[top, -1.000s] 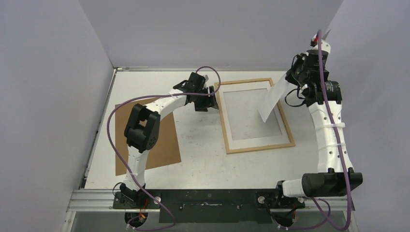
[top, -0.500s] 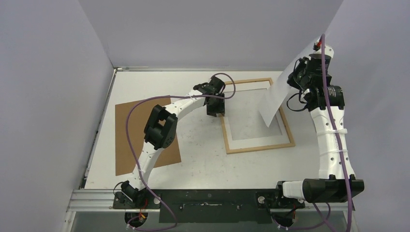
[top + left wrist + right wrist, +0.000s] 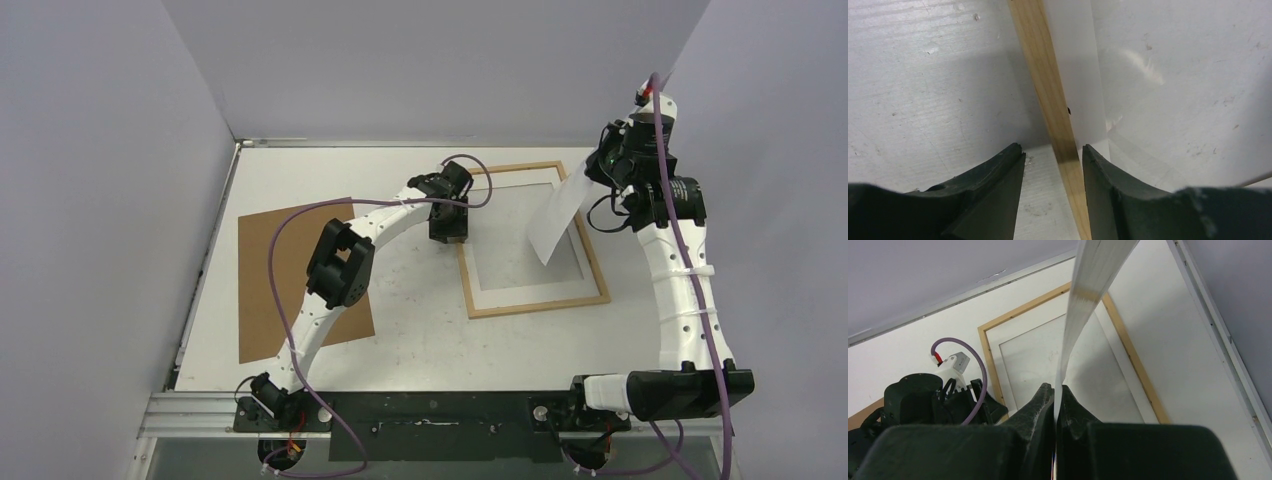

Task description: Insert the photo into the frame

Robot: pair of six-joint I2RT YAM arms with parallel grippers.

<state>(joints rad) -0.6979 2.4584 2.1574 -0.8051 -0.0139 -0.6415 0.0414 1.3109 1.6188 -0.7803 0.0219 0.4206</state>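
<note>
White, scuffed table inside a pale-walled booth. The photo hangs in the air over the right half of the frame, steeply tilted, its plain white back toward the overhead camera. Its lower corner sits above the opening. Whether that corner touches anything below cannot be told.

The right gripper is pinched fully closed on the photo's edge, about midway along. In the wrist view the sheet rises edge-on from between the fingers and bows slightly.

The frame lies flat on the table with the white mat inside it. The left gripper stands over the frame's left rail, jaws partly apart and straddling the wood. The rail runs between the two fingers, nearer the right one, and no grip on it shows.

A brown backing board lies well apart on the left, partly under the left arm.

Step in hand, as judged: seating the print. You do it well by steadying the rail with the left jaws first, so the frame cannot slide. Then bring the photo's low edge down inside the near rail and square it to the mat. Lay the sheet flat from that edge upward, and release only once it rests inside all four rails. Go slowly, because the bowed sheet may spring or catch on the right rail.
</note>
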